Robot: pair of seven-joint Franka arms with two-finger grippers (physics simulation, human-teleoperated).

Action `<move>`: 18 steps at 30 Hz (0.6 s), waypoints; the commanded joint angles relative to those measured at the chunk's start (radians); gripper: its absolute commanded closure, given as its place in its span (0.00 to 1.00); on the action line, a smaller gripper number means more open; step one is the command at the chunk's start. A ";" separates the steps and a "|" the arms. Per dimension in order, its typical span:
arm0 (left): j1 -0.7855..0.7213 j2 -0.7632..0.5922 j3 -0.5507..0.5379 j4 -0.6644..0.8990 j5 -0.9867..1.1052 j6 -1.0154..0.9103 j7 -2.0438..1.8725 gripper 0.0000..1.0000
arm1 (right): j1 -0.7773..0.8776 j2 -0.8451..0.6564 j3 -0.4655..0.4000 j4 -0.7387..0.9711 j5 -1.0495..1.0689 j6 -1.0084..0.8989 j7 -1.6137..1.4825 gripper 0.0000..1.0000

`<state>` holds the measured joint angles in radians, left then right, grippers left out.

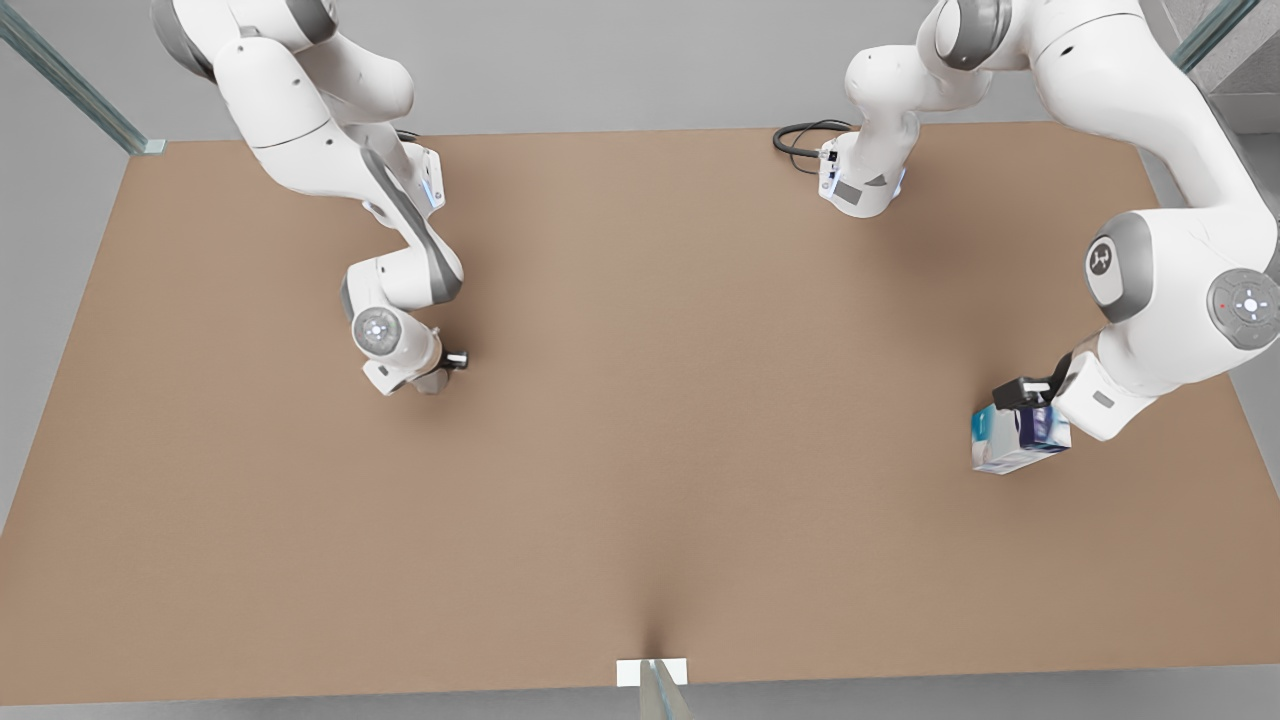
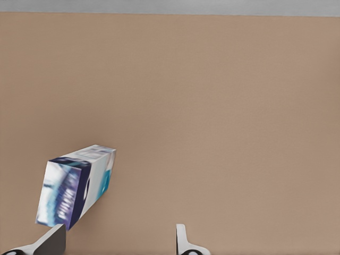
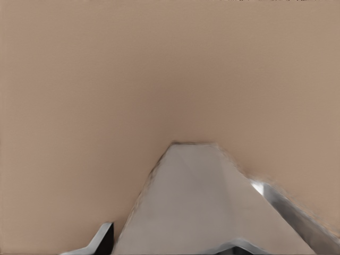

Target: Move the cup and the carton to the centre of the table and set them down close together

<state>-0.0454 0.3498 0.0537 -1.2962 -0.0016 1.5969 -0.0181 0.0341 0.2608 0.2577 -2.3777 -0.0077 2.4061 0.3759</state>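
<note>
The carton (image 1: 1018, 440), white and light blue with a navy patch, lies on the table (image 1: 640, 420) at the front view's right. My left gripper (image 1: 1018, 400) hangs just over it, open. In the left wrist view the carton (image 2: 74, 188) sits off to one side, just ahead of one fingertip (image 2: 52, 238), not between the two; the gripper (image 2: 117, 241) stands wide. At the front view's left, my right gripper (image 1: 425, 376) is shut on the silvery faceted cup (image 1: 436, 383). The right wrist view shows the cup (image 3: 202, 207) close up, held between the fingers (image 3: 102, 238).
A black cable (image 1: 800, 140) loops by the arm base at the table's far edge. A small white marker (image 1: 652, 672) sits at the near edge. Bare brown tabletop (image 1: 700, 350) lies between the two arms.
</note>
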 commanded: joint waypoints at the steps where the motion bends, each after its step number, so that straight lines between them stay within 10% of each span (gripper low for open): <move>1: -0.001 0.001 0.000 0.000 0.000 0.000 0.000 0.00 | 0.000 0.002 0.000 0.002 0.000 0.001 0.000 0.69; 18: -0.011 0.018 -0.003 0.002 0.000 0.002 0.000 0.00 | 0.070 0.032 0.005 0.201 -0.018 -0.041 0.009 0.77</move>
<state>-0.0568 0.3693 0.0506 -1.2947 -0.0016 1.5984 -0.0184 0.1359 0.3262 0.2549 -2.1130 -0.0101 2.3488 0.3772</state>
